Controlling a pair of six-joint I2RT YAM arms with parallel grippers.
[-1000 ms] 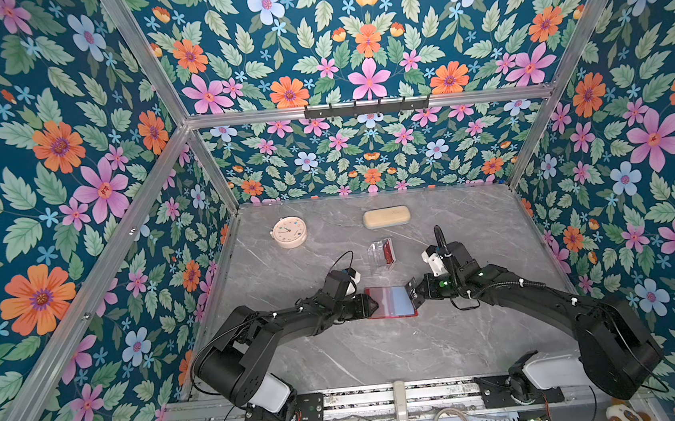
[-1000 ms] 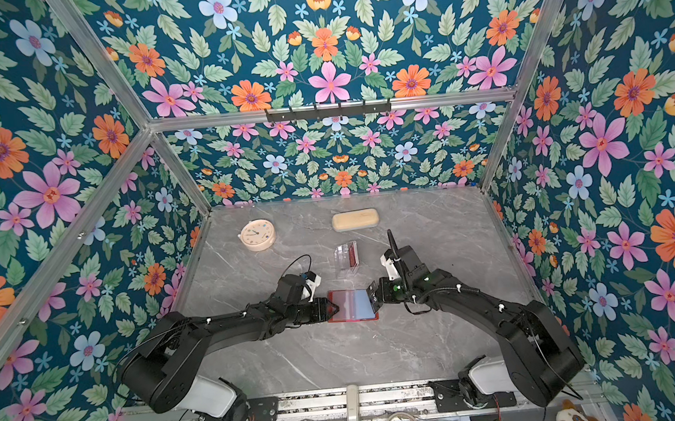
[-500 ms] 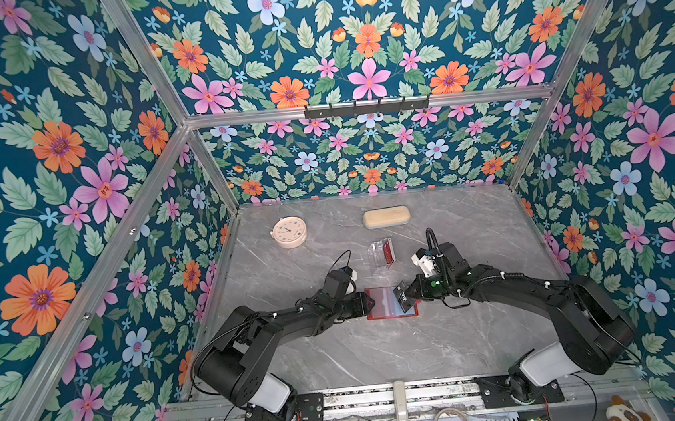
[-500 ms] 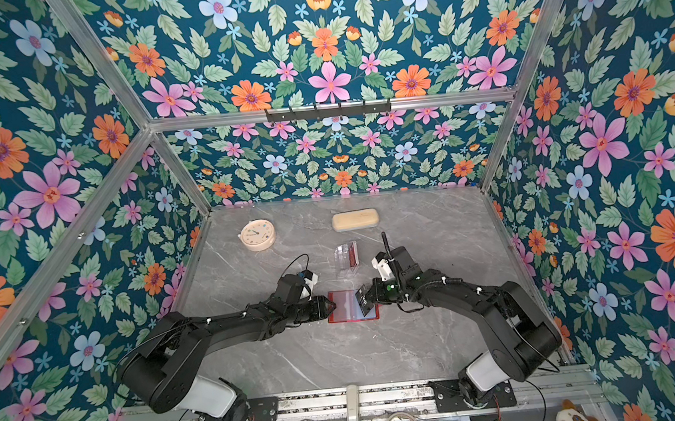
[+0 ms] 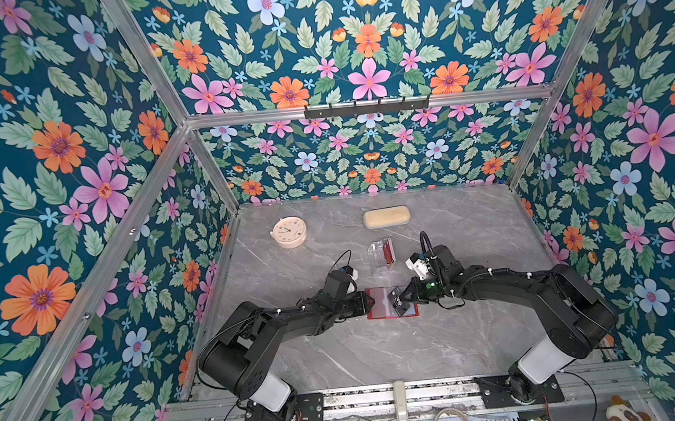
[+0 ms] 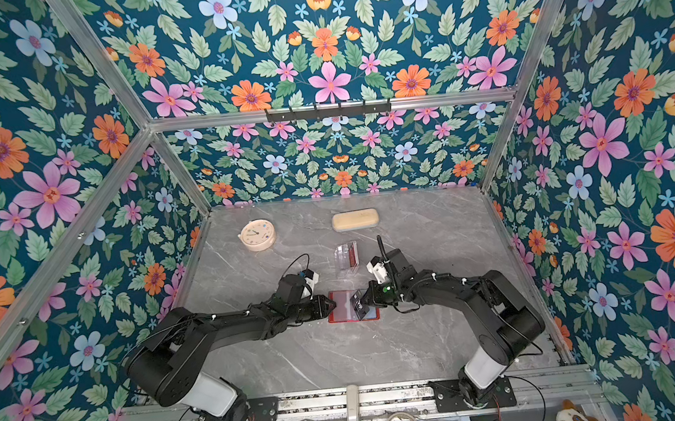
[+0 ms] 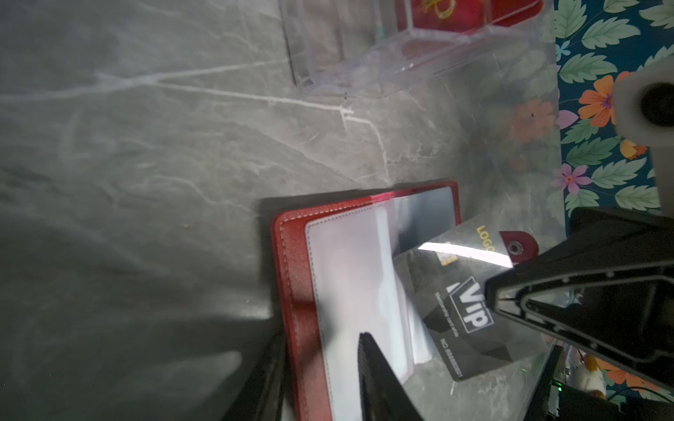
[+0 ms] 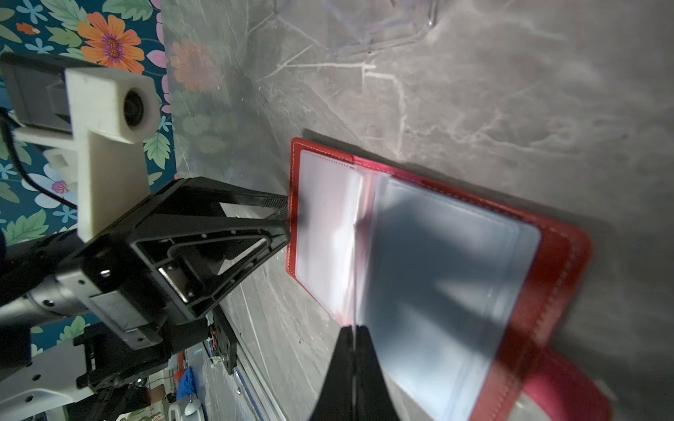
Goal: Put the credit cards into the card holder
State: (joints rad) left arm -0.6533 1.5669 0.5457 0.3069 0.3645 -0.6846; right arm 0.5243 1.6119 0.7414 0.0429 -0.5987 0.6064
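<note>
Colours as I read them on my feed | card holder (image 7: 291, 262): red, pale stitching, clear sleeves | black card (image 7: 430, 288): white "Vip", gold "LOGO" | table (image 5: 381, 349): grey marble, white veins | walls (image 5: 355, 51): teal; pink, orange and blue flowers, green leaves | clock (image 5: 289, 232): cream | case (image 5: 387, 217): beige | stand (image 5: 375, 254): clear | red card (image 5: 388, 251): gold print | arms (image 5: 287, 320): black

Teal wallpaper (image 5: 73, 168) with orange, pink and blue flowers covers every wall. An aluminium frame bar (image 5: 236, 117) crosses the upper centre, carrying a black hook rail (image 5: 366, 109). A grey, veined marble-look tabletop (image 5: 381, 353) fills the lower centre, evenly lit.
</note>
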